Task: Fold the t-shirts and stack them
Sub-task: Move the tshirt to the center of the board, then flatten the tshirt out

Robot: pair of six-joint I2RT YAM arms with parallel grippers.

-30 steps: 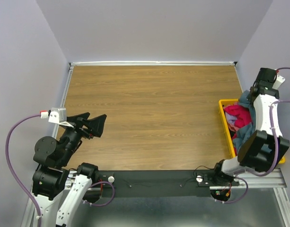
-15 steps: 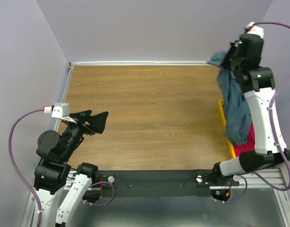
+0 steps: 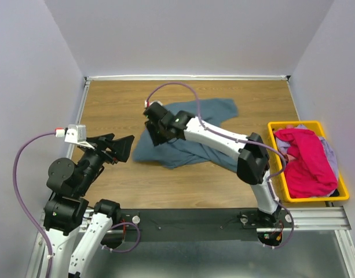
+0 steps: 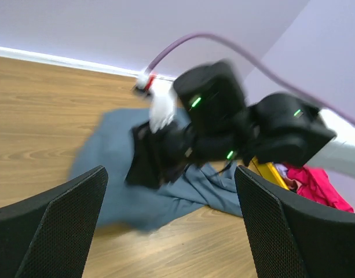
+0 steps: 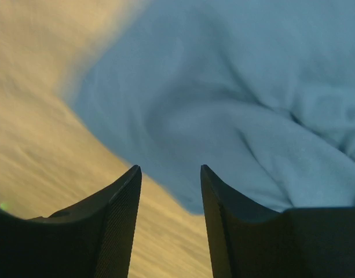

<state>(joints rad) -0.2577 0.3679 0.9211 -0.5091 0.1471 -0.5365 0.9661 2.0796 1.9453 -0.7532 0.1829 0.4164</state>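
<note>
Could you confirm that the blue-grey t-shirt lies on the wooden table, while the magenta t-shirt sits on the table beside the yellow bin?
Not quite. The magenta t-shirt lies inside the yellow bin, not on the table beside it; the top external view shows this. The rest holds: the blue-grey t-shirt lies on the wooden table.

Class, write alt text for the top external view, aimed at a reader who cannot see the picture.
A slate-blue t-shirt lies crumpled mid-way across a wooden table, with the right gripper, jaws apart, over its left part. The left gripper hangs open at the table's left side, and a yellow bin at the right holds a magenta t-shirt.
</note>
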